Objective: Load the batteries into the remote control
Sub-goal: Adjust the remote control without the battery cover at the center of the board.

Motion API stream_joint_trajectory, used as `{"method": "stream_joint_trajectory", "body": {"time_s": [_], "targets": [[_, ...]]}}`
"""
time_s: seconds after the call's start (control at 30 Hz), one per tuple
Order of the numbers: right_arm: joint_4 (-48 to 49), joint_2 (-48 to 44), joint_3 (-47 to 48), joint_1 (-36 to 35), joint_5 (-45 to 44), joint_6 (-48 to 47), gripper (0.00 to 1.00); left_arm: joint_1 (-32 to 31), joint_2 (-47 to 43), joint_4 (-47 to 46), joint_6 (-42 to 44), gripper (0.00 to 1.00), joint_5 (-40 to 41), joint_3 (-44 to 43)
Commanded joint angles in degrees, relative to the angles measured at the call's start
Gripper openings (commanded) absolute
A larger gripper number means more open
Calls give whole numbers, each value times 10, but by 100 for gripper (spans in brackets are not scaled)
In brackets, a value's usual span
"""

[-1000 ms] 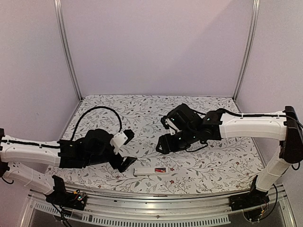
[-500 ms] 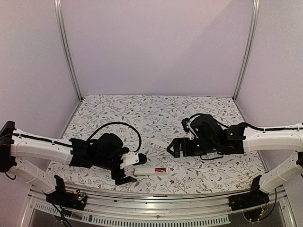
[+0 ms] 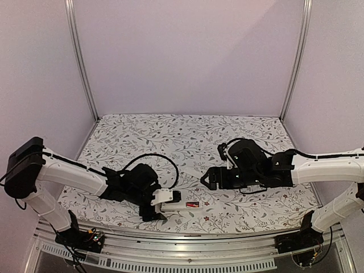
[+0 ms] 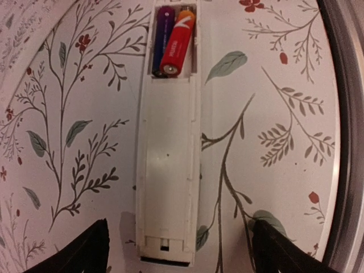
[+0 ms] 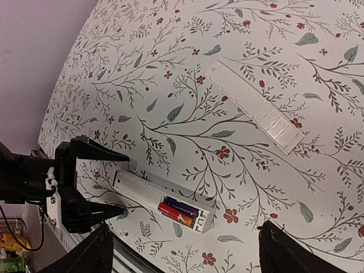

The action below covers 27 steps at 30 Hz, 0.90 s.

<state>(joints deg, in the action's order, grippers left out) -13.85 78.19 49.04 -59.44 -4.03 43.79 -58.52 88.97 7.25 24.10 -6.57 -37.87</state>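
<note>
Top and wrist views, battery-loading task. The remote control (image 4: pixel 168 170) lies flat on the floral cloth (image 4: pixel 273 114) near the table's front edge, compartment side up. Both batteries (image 4: pixel 173 40) sit in the recess at its far end. The red cell (image 4: pixel 177 45) lies slightly askew beside the dark cell (image 4: pixel 164 20), so it may not be fully seated. The left gripper (image 4: pixel 173 254) has its jaws spread wide to either side of the remote's near end, with cloth visible in the gaps on both sides, so nothing is pinched. The right gripper (image 5: pixel 183 250) hovers above the scene, likewise spread and empty. The cover plate (image 5: pixel 256 108) rests well apart from the remote, farther in on the cloth. As to handling, the remote is judged a light, stiff plastic bar, smooth enough to skid on the cloth if pushed. It is best steadied across its long narrow edges, away from the open recess. The cells are small, hard and inclined to roll, so pressing down on the raised end should seat one. The plate looks thin, flat and awkward to lift, so it should be taken by its edges.
</note>
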Motion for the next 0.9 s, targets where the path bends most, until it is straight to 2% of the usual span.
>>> {"method": "stream_joint_trajectory", "body": {"time_s": [0.0, 0.1, 0.33, 0.5, 0.67, 0.87], "targets": [[-20, 4, -6, -11, -11, 16, 87, 7, 5, -44, -12, 86, -5, -5], [-32, 1, -6, -18, -26, 21, 87, 12, 10, -44, -9, 83, -17, -11], [-47, -7, -23, -20, -62, 41, 87, 11, 66, 31, -45, 70, -75, -57], [-50, -20, -33, -20, -65, 47, 87, 6, 60, 13, -72, 56, -51, -59], [-68, -24, -37, -20, -64, 45, 87, -23, 46, -46, -143, 52, -33, -51], [-72, -38, -48, -24, -70, 49, 87, -61, 73, -54, -202, 48, -12, -38]]}}
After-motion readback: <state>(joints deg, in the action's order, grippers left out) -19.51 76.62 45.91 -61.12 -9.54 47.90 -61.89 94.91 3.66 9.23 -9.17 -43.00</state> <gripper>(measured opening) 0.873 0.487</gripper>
